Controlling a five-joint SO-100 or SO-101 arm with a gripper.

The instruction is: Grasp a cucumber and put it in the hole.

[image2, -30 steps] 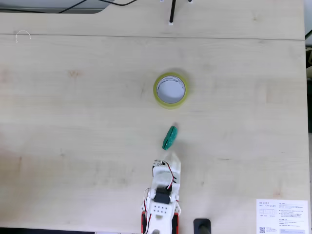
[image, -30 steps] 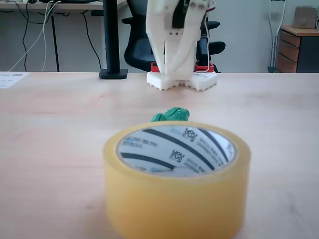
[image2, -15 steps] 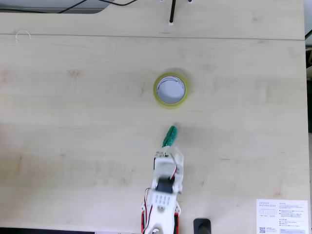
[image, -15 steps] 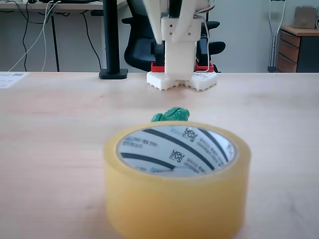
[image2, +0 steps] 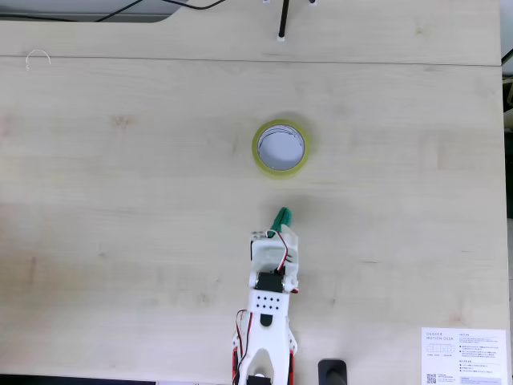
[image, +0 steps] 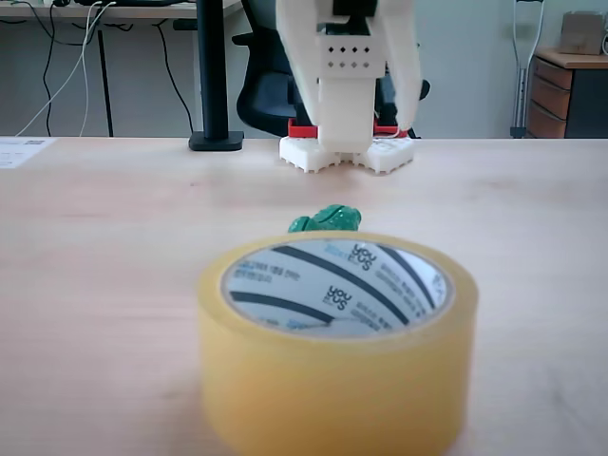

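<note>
Nearest the low front camera sits the tape roll, flat on the desk, its hole facing up and empty. From above, the tape roll lies near the desk's middle, and its hole is at about twelve o'clock from my hand.

Just behind the roll in the low view is the cucumber, lying on the desk and well apart from the tape. In the top-down view more than its far half shows past my hand; only its near end is covered by me. What shows suggests its long axis runs roughly from six to twelve o'clock, tilted slightly toward one, so it points nearly along my reach toward the roll.

Farther back, my hand hangs above the desk with the cucumber below and slightly in front of it. From above, my hand sits over the cucumber's near end. I cannot tell how far apart my fingers are. I judge I am lined up to lower onto it, not yet holding it. My arm stretches straight out from its base at six o'clock.
</note>
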